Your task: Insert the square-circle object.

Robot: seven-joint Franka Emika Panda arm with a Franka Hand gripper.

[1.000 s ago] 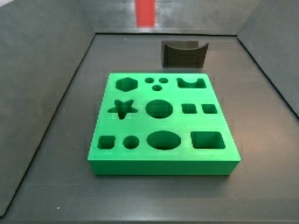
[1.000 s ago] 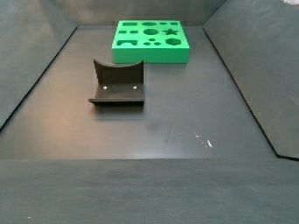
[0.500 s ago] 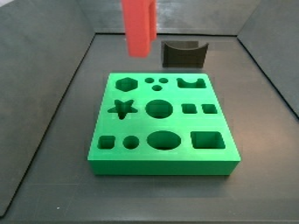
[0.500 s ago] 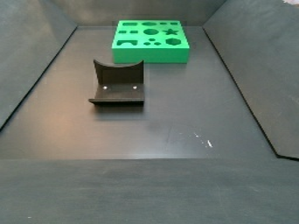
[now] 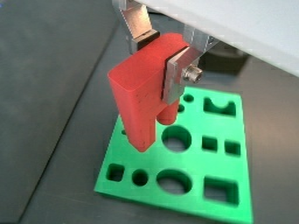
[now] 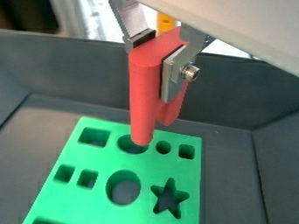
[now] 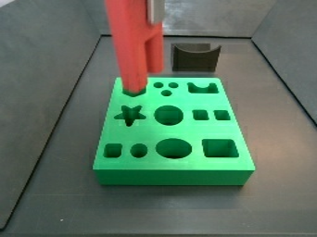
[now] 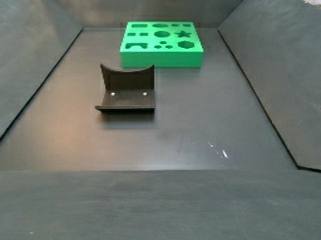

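Note:
My gripper (image 5: pixel 160 54) is shut on a long red piece, the square-circle object (image 5: pixel 146 87), with two legs side by side, one square and one round. It also shows in a wrist view (image 6: pixel 142 96) between the silver fingers (image 6: pixel 176 70). In a side view the red piece (image 7: pixel 133 46) hangs upright with its lower end over the far left corner of the green board (image 7: pixel 198 131). In a wrist view its round end hangs in the air above the board (image 6: pixel 198 188). The gripper itself is out of one side view; in the other a silver finger shows at the top edge.
The dark fixture (image 7: pixel 195 57) stands on the floor behind the board and shows in both side views (image 8: pixel 126 89). The green board (image 8: pixel 163 58) has several shaped holes. Dark grey walls ring the floor on all sides.
The red piece has come down from the top of the side view and moved left, from above the back wall to over the board's far left corner.

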